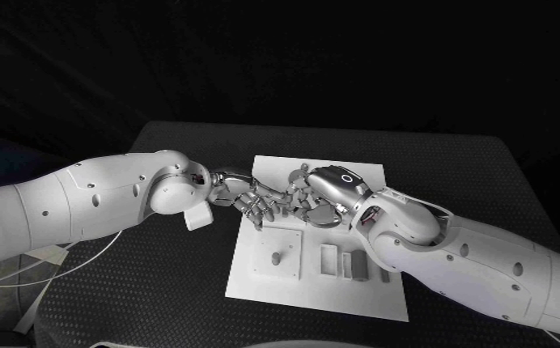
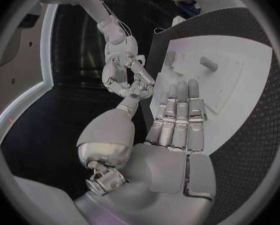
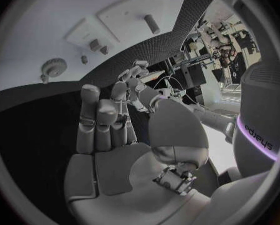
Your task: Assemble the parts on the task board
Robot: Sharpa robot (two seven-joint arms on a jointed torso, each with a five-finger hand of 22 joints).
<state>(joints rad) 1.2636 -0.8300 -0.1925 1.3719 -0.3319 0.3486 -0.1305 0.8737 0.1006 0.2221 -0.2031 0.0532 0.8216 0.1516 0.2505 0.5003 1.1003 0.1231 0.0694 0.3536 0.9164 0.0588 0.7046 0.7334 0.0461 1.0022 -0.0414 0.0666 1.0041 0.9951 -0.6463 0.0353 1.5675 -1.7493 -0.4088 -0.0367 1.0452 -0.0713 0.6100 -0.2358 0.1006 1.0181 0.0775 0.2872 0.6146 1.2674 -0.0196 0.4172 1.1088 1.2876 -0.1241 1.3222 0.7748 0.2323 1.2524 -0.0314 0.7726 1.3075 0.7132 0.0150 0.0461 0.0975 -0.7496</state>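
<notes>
White rectangular task board [image 1: 271, 283] lies mid-table on the black textured table [image 1: 467, 170], w/ both arms meeting over its far half. Left silver many-fingered hand [image 1: 248, 195] hovers over board's far-left part, fingers straight and side by side, stretched toward the board's near side; nothing in its grasp, as left wrist view [image 2: 177, 117] confirms w/ flat palm and empty fingers over the white plate. Right silver many-fingered hand [image 1: 313, 194] sits just beside it over board's far-middle, fingers curled; can't tell if it pinches anything, fingertips bunched in left wrist view [image 2: 128, 75] but too small to judge. Right wrist view shows its own fingers [image 3: 102, 120] upright, close together, nothing visible btwn them. Parts on board's near half: small grey peg [image 1: 275, 258] standing in a raised square plate [image 1: 277, 251] at near-left, and white open rectangular trays and a grey rounded block in a row to near-right, close by right forearm. Small toothed grey gear [image 3: 53, 66] lies on board, apart from both hands.
</notes>
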